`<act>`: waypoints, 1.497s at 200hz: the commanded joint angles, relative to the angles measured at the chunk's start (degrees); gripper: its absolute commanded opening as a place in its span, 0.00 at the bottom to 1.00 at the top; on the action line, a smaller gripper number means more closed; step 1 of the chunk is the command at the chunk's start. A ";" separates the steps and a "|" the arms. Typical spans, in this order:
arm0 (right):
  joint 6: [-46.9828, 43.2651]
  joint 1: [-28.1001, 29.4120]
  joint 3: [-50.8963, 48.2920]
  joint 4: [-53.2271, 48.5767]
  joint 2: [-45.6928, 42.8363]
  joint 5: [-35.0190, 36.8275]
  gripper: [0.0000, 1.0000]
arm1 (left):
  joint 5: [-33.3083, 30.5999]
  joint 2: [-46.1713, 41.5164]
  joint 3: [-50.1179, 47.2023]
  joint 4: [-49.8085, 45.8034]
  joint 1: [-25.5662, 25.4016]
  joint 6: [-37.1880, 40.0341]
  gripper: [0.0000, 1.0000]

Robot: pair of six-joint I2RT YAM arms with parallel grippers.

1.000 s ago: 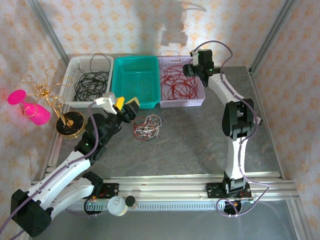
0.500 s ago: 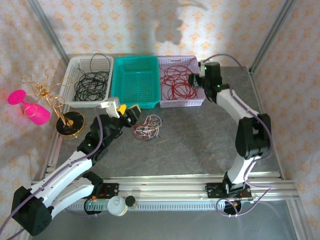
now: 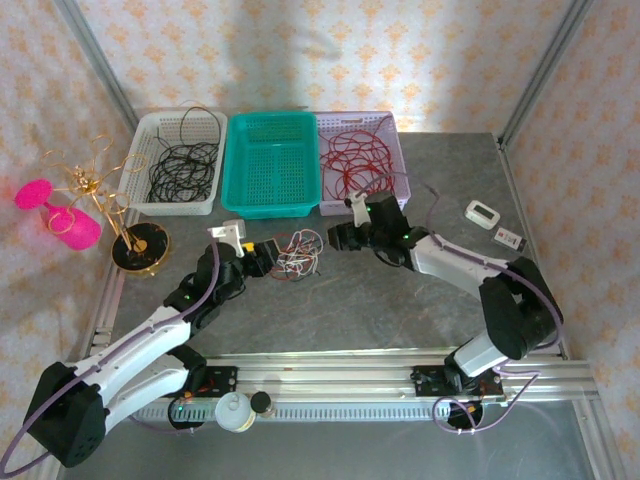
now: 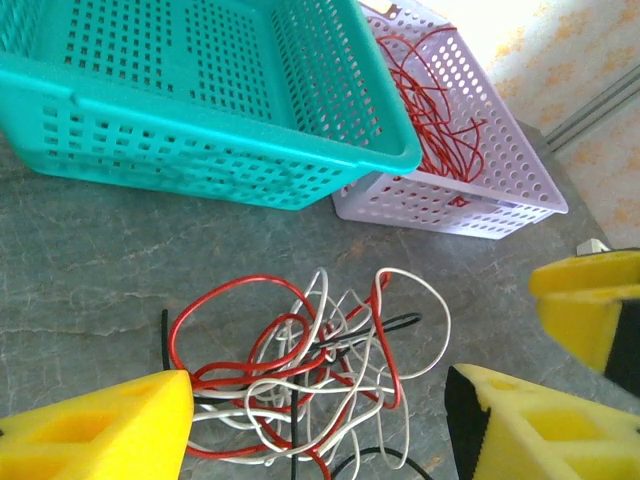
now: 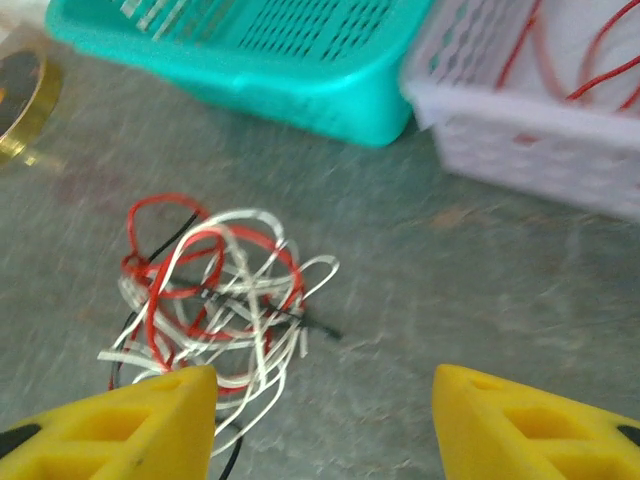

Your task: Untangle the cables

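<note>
Flanking the cables (image 4: 300,385), the left gripper (image 4: 315,400) held its yellow fingers spread wide and pinched nothing, one finger on each side of the small knot of red, white and black strands on the table (image 3: 400,300), just in front of the teal basket (image 3: 268,211). The right gripper (image 5: 322,385), also spread and empty, faced the knot from the opposite side, just short of it. The step looked like the first grab at the tangle: next, each gripper would probably need to close on a different strand, then draw apart.
</note>
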 commanded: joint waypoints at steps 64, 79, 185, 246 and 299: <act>-1.80 1.02 3.12 14.18 12.59 -12.14 0.58 | -0.53 -1.83 -0.36 -2.69 0.08 -2.34 0.67; -1.42 1.02 4.03 14.72 13.90 -12.58 0.53 | -0.48 -1.93 -0.09 -2.89 0.08 -2.06 0.66; -5.23 2.16 6.43 2.68 2.34 -9.07 0.00 | 11.36 5.00 6.17 4.94 0.00 10.32 0.71; -10.17 2.34 11.86 -5.86 -4.52 -12.32 0.00 | 24.00 11.36 9.31 15.76 0.18 22.73 0.73; -12.17 2.34 14.17 -9.19 -8.73 -16.75 0.00 | 27.00 21.21 12.30 23.29 0.26 25.88 0.67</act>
